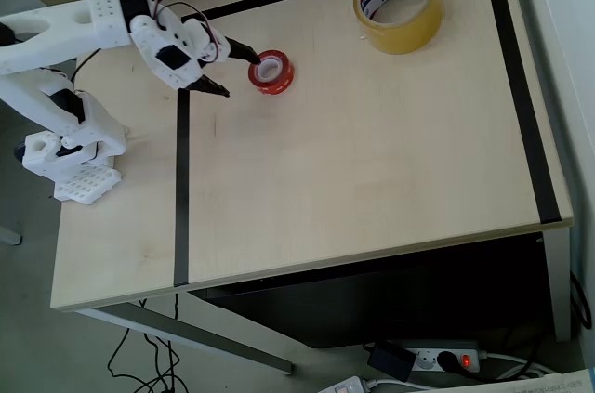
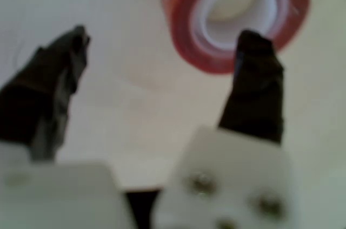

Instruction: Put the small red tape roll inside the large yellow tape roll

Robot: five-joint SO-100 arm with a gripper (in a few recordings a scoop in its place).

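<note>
Hardly begun, judging by the lie of things. Claw (image 1: 237, 68) part open, clamped on nothing, low over the counter (image 1: 372, 161) at its left part in the overhead view. One dark fingertip (image 1: 251, 56) reached to the near edge of the small red tape roll (image 1: 271, 72), touching or just short, hard to tell which; the other finger (image 1: 217, 88) well clear, beside the roll and not around it. In the wrist view, same story: right finger (image 2: 254, 88) overlapping the small red tape roll's (image 2: 235, 15) rim, left finger (image 2: 51, 83) off over bare wood. Roll flat on the counter, unlifted. Further right and well apart from the claw, the large yellow tape roll (image 1: 398, 6), flat, hollow, core empty. Left to do, by this reading: straddling and gripping the red roll, carrying rightward, dropping into the yellow ring.
</note>
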